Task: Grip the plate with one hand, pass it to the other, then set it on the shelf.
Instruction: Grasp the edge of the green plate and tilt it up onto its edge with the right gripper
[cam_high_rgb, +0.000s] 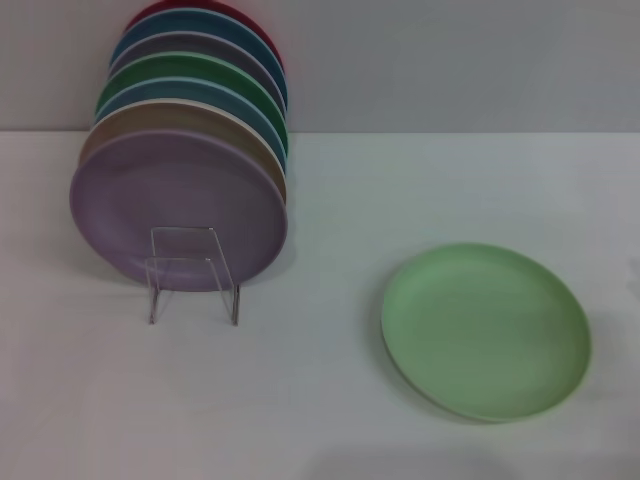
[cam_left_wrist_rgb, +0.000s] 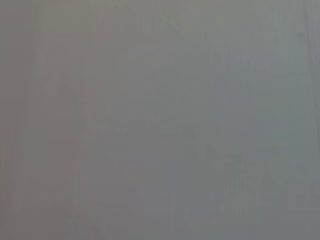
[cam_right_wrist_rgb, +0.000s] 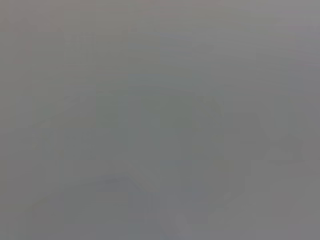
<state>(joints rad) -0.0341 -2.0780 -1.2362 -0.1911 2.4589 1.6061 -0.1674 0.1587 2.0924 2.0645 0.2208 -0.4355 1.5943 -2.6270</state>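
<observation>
Looking down from the head camera, I see neither gripper, so I can't tell their state or place things relative to them. The plate lies flat on the table, nearest me; it looks stiff and slick, so I'd pinch the rim. Beyond, well apart, the shelf props a lilac plate.

From the left wrist view I get only a flat, featureless grey field, slightly warmer toward one edge; nothing in it I can identify.
</observation>
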